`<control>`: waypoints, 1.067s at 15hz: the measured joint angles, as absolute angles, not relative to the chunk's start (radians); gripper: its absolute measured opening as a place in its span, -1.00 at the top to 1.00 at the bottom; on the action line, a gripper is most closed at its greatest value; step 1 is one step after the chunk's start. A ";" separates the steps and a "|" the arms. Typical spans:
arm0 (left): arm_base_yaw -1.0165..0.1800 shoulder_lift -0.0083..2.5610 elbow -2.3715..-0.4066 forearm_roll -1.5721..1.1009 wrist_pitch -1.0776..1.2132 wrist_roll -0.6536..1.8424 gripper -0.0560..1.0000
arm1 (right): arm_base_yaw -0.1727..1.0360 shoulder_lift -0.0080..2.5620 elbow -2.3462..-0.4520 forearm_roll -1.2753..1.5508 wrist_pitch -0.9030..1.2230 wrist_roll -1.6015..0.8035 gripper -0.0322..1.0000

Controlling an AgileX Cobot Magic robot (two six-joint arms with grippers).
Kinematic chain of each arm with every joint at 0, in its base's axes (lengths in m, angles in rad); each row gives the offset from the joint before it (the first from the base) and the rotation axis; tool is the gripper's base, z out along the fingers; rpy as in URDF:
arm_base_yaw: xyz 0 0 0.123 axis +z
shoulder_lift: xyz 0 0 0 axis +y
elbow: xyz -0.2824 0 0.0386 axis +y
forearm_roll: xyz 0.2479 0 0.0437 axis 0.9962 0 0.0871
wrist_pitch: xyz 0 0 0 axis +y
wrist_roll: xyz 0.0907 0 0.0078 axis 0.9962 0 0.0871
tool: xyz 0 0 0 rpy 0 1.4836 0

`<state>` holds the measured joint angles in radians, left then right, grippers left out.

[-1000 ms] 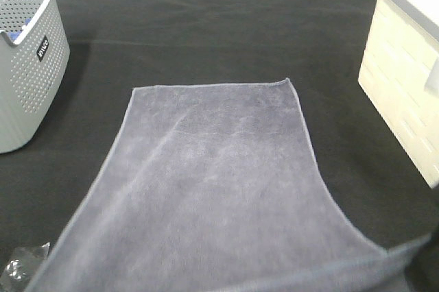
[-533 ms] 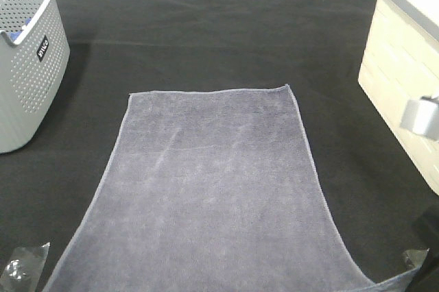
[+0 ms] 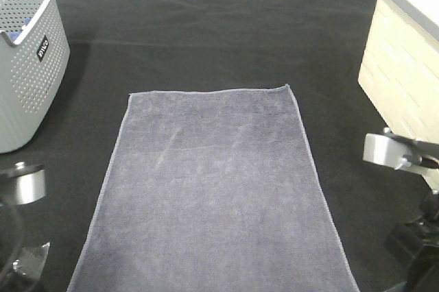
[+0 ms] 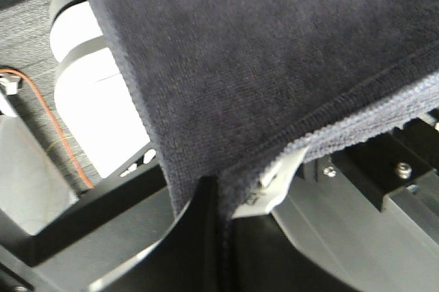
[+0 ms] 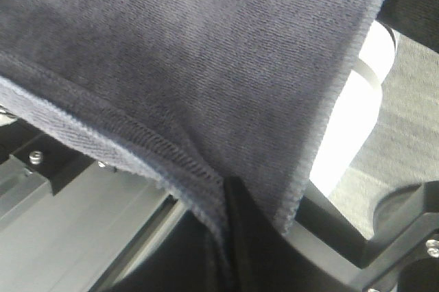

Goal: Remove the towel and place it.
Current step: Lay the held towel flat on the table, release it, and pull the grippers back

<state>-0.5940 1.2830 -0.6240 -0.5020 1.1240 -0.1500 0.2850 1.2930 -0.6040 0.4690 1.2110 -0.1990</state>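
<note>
The greyish-lavender towel lies spread flat on the black table cloth. Its far hem runs across the middle of the exterior high view, and its near end passes out of the bottom edge. In the left wrist view my left gripper is shut on a hemmed corner of the towel, which drapes over the fingers. My right gripper is likewise shut on the other near corner of the towel. In the exterior high view only arm parts show, at the left and the right of the towel.
A grey perforated basket stands at the far left. A cream bin with a grey lid stands at the far right. A crumpled clear plastic piece lies at the near left corner.
The towel slid towards the near edge and flattened out; its folded near right corner left the view. Parts of both arms came into sight beside the towel.
</note>
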 joint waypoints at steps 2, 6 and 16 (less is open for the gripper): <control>-0.594 1.388 -0.671 -0.482 1.137 -0.118 0.89 | 0.282 1.378 -0.607 0.463 1.209 -0.224 0.90; -0.596 1.509 -0.744 -0.448 1.142 -0.066 0.89 | 0.280 1.474 -0.683 0.427 1.209 -0.230 0.90; -0.627 1.733 -0.853 -0.435 1.140 0.005 0.89 | 0.277 1.698 -0.695 0.585 1.075 -0.376 0.90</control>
<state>-0.6270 1.7330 -0.8530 -0.4350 1.1400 0.0050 0.2770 1.6980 -0.6950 0.5850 1.0750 -0.3760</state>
